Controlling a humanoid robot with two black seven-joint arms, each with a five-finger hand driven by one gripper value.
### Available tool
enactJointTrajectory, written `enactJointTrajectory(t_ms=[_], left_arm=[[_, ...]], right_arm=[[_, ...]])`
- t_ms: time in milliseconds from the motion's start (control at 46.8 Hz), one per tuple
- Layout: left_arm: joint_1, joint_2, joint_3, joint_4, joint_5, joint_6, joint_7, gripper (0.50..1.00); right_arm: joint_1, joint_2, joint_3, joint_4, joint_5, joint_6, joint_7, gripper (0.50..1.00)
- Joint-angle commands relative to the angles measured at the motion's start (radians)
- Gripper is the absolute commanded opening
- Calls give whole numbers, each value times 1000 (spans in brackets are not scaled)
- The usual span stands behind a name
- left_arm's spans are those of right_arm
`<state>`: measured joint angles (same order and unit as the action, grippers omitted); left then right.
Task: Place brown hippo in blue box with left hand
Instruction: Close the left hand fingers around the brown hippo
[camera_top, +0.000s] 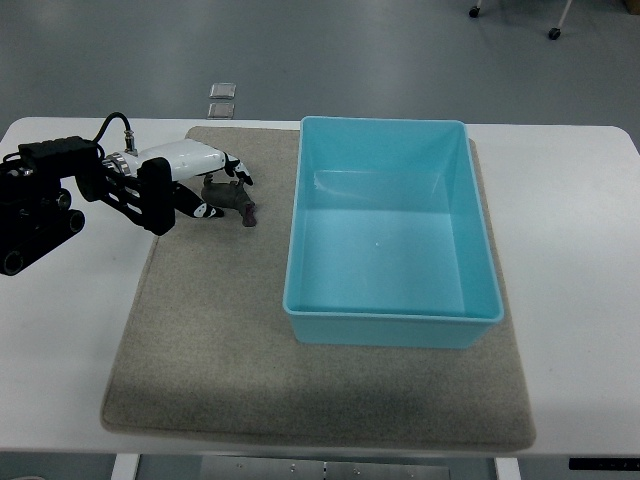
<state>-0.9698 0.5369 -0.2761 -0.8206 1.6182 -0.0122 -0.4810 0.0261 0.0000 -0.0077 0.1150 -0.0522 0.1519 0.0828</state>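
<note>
From the nine o'clock edge the left arm (60, 195) comes in, black at the wrist and white over the back of the left hand (205, 180). The hand lies low over the upper left part of the grey mat (200, 360), its fingers (238, 172) curled around the brown hippo (232, 198), which sits on the mat right under and between them; whether the toy is lifted clear of the mat cannot be told. At three o'clock from the hippo, near but apart, stands the blue box (390, 325), open-topped, resting on the right half of the mat. The mat lies on the white table (570, 220). At twelve o'clock from the hand, beyond the table's far edge, two small pale squares (221, 98) lie on the grey floor (350, 50).
</note>
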Motion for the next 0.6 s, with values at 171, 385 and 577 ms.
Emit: enactJointTrajectory(t_ms=[171,385,577], left_arm=[[0,-5,0,0,0,0,1,673],[0,-3,2,0,0,-2,2,585],[-3,-2,2,0,0,-3,2,500]], right_arm=[[0,0,0,0,0,0,0,936],[0,0,0,0,0,0,0,936],[0,0,0,0,0,0,0,936]])
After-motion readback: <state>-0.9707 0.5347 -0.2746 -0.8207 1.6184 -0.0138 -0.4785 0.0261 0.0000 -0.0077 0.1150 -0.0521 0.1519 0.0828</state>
